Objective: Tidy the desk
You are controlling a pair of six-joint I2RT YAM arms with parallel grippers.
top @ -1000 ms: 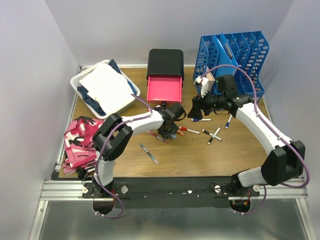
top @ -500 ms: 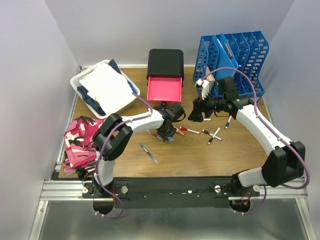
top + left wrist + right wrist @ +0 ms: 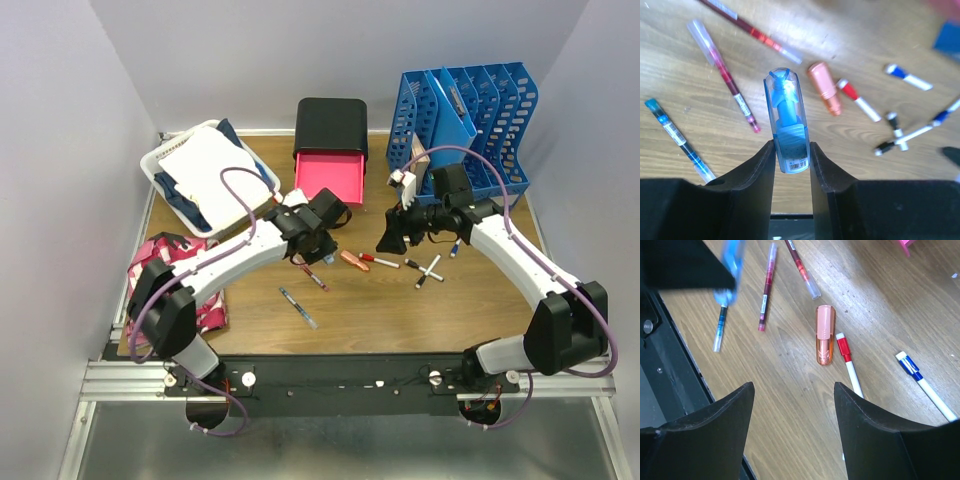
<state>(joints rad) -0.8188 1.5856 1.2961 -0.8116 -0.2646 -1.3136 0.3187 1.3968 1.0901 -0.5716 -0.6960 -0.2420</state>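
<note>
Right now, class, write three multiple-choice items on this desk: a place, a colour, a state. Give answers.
1. The orange tube lies: A in the pink drawer; B on the desk beside the red-capped marker; C in the blue rack.
2. The item in the left gripper is: A green; B orange; C blue.
3. The right gripper is: A open, empty; B shut tight, empty; C shut on the orange tube.
Answers: B, on bare wood; C, blue plastic in its grip; A, jaws wide, nothing between.
</note>
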